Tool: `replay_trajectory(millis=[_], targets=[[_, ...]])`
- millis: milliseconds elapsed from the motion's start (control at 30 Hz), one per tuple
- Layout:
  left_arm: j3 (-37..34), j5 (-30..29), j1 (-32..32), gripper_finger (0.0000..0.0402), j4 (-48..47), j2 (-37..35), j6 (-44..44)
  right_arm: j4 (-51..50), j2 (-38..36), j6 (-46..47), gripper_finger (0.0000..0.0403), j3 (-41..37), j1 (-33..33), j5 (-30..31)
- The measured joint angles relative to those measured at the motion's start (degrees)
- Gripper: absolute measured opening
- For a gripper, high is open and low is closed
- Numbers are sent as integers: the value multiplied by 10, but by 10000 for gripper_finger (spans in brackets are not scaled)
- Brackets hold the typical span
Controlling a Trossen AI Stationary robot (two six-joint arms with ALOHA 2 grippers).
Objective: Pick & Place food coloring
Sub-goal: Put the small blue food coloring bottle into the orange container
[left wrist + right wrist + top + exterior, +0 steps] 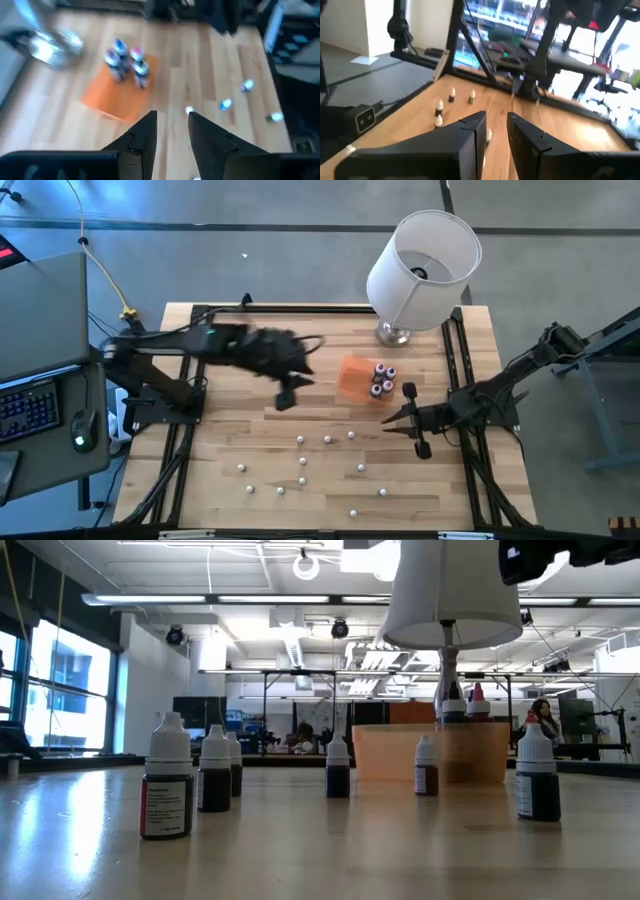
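The food coloring bottles (301, 461) stand scattered on the near half of the table, whitish caps up; the low view shows them upright on their bases (168, 790). Several more bottles (382, 380) stand in the orange tray (352, 375), and they also show in the left wrist view (126, 61). My left gripper (286, 396) hovers above the table just left of the tray, open, with nothing between its fingers (172, 122). My right gripper (392, 423) waits near the tray's near right corner, open and empty (497, 131), pointing toward the table's left.
A white-shaded lamp (421, 265) stands on its metal base (393, 333) at the far edge, right behind the tray. Black frame rails (456, 370) run along the table's sides. A desk with keyboard and mouse (40, 405) sits off the table's left.
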Motion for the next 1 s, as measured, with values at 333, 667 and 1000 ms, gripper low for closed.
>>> replay_trajectory(millis=[333, 667, 1000], targets=[[-321, -336, -262, 111, 74, -237, -294, -5, 36, 12, 71, 0, 0, -11], [-547, -450, -362, 111, 332, -284, -310, 84, 120, 54, 115, 0, 0, -63], [-575, -472, -361, 111, 353, -282, -341, 147, 301, 180, 175, 3, 0, -128]])
